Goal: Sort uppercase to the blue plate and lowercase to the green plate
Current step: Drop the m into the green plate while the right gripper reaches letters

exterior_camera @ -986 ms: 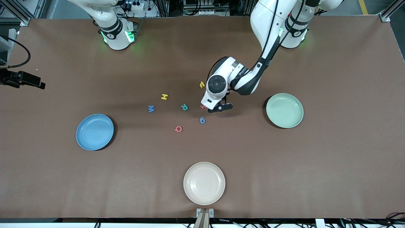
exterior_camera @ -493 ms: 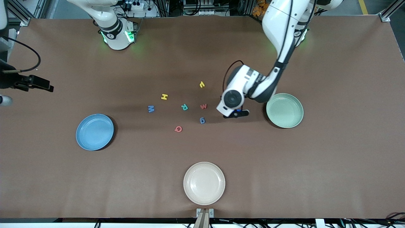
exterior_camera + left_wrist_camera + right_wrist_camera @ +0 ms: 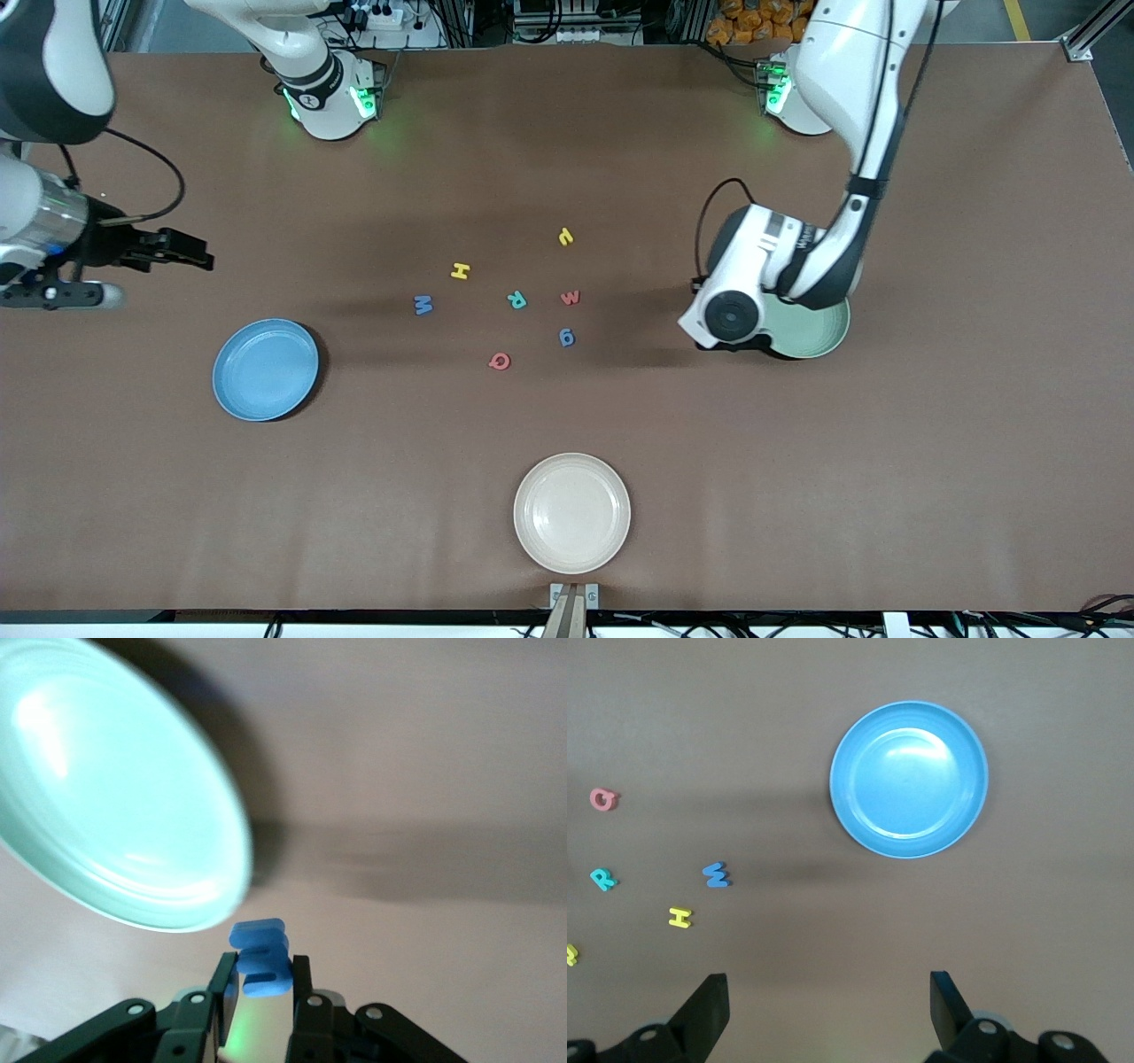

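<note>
Pinching the blue e [image 3: 262, 957] upright between jaws pressed in on its sides, and carrying it in the left gripper [image 3: 263, 981] up in the air, just off the rim of the green plate [image 3: 115, 815] on the side toward the letters. Hanging low there, with the white wrist covering part of that plate [image 3: 819, 332] in the front view. Lowering the right gripper [image 3: 828, 992] over bare table at the right arm's end, jaws spread wide and gripping nothing, moving toward the letters. Looking down from that wrist on the blue plate [image 3: 909, 780], sitting empty. Spotting that same plate [image 3: 266, 369] on the table nearer the front camera than the letters. Counting seven letters lying flat mid-table between the two plates: yellow r [image 3: 565, 236] farthest from the front camera, then H [image 3: 460, 270], then M [image 3: 423, 305], R [image 3: 516, 299] and w [image 3: 570, 297] roughly in a row, with M toward the right arm's end. Finding g [image 3: 567, 336] just nearer the camera than w, and G [image 3: 500, 360] nearest of all, none touching another. Noting a cream plate [image 3: 572, 513] alone and empty by the table's near edge, well apart from the rest.
</note>
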### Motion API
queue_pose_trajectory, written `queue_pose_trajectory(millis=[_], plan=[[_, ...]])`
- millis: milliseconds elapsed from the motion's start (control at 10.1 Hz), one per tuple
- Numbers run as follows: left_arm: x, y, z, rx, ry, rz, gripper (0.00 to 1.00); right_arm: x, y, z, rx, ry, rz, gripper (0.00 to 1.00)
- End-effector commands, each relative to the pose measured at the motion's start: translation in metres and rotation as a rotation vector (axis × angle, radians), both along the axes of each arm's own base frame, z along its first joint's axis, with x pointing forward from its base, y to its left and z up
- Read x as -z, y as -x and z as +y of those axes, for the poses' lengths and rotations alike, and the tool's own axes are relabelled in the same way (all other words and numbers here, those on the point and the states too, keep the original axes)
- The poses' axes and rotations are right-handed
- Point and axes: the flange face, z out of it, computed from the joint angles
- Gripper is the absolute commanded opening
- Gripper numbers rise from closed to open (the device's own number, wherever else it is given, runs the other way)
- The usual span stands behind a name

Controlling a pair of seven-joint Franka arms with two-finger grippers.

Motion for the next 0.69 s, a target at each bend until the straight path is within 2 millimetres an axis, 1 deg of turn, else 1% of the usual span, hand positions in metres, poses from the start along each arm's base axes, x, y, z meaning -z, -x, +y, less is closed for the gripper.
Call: queue_pose_trajectory(millis=[0,99,197,296,395,493,592], plan=[[-0.001,-0.006,0.045,0.063,-0.024,0.052,0.19,0.016,0.021,0.030,-0.028,-0.018,-0.028,1.00],[0.001,-0.012,0.065,0.076,-0.030,0.062,0.19,0.026,0.026,0.044,-0.050,-0.017,-0.039,1.00],[0.007,-0.012,0.086,0.089,-0.052,0.079,0.19,0.032,0.029,0.057,-0.070,-0.017,-0.037,1.00],[0.020,-0.008,0.101,0.113,-0.082,0.098,0.19,0.036,0.031,0.071,-0.067,-0.012,-0.031,1.00],[0.029,-0.005,0.114,0.124,-0.097,0.093,0.19,0.040,0.035,0.092,-0.063,-0.007,-0.034,1.00],[0.034,-0.006,0.128,0.115,-0.093,0.076,0.19,0.045,0.037,0.104,-0.080,-0.007,-0.045,1.00],[0.044,-0.002,0.133,0.127,-0.093,0.061,0.19,0.057,0.041,0.116,-0.100,-0.008,-0.061,1.00]])
